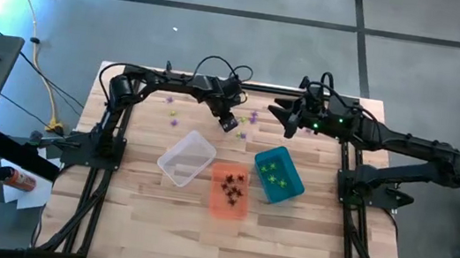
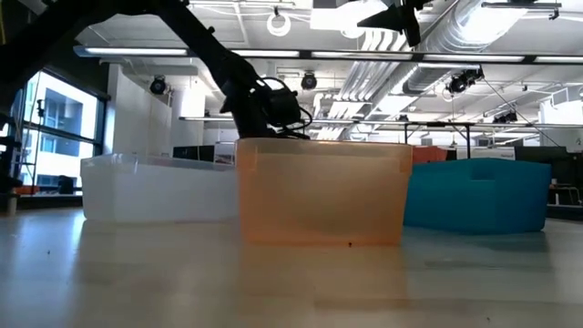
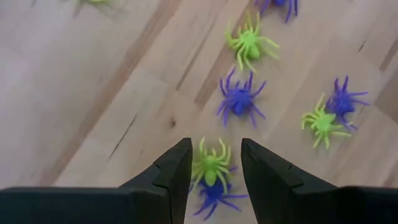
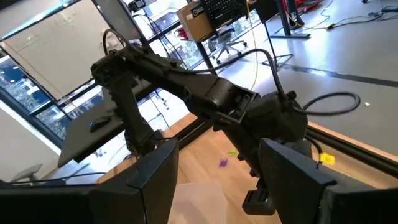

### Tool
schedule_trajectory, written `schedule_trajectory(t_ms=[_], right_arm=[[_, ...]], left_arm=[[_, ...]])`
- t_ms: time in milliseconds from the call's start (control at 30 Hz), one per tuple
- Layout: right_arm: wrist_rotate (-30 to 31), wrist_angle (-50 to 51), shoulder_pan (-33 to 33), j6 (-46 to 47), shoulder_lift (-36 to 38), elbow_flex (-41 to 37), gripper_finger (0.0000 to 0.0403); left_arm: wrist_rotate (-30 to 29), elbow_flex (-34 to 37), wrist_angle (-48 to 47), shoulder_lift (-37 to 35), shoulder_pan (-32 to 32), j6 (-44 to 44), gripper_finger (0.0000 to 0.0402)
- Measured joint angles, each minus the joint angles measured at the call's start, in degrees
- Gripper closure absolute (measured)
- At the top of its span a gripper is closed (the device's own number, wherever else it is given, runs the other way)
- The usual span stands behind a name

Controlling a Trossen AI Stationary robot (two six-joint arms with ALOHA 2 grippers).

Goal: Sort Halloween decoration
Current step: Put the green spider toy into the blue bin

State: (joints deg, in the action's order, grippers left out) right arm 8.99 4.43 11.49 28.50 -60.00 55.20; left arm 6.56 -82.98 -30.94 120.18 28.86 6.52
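Small plastic spiders of the Halloween decoration lie loose on the wooden table's far middle (image 1: 249, 118). My left gripper (image 1: 230, 125) reaches down among them and is open. Its fingers (image 3: 216, 144) stand on either side of a green spider (image 3: 211, 168) that lies on top of a purple spider (image 3: 214, 194). More purple (image 3: 239, 99) and green (image 3: 250, 42) spiders lie just beyond the fingertips. My right gripper (image 1: 278, 115) hangs high over the far right, open (image 4: 217, 149), with nothing between its fingers. My left gripper comes at the green spider's body (image 3: 210, 174) from above, slanting down, one finger on each side of it. The spider's legs reach close to both fingers (image 3: 177, 168); I cannot tell whether they touch. The spider lies on the purple one, on the table.
Three bins stand side by side near the table's middle: a clear bin (image 1: 186, 159), an orange bin (image 1: 229, 189) with black spiders in it, and a teal bin (image 1: 278, 175) with green ones. The black frame rails (image 1: 103, 144) run along both sides.
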Motion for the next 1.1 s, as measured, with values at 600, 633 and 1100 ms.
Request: schedule_trajectory(t_ms=[600, 633, 1100], right_arm=[[-0.4, -1.0, 0.0, 0.1, -4.3, 0.0, 0.0183], [-0.4, -1.6, 0.0, 0.1, -4.5, 0.0, 0.0183], [-0.4, -2.4, 0.0, 1.2, -4.6, 0.0, 0.0183]], left_arm=[[-2.9, 0.0, -1.7, 0.0, -0.1, 1.3, 0.0278], [-2.9, 0.0, -1.7, 0.0, -0.1, 1.2, 0.0279], [0.3, 0.0, -2.0, -2.2, 0.6, -2.9, 0.0398]])
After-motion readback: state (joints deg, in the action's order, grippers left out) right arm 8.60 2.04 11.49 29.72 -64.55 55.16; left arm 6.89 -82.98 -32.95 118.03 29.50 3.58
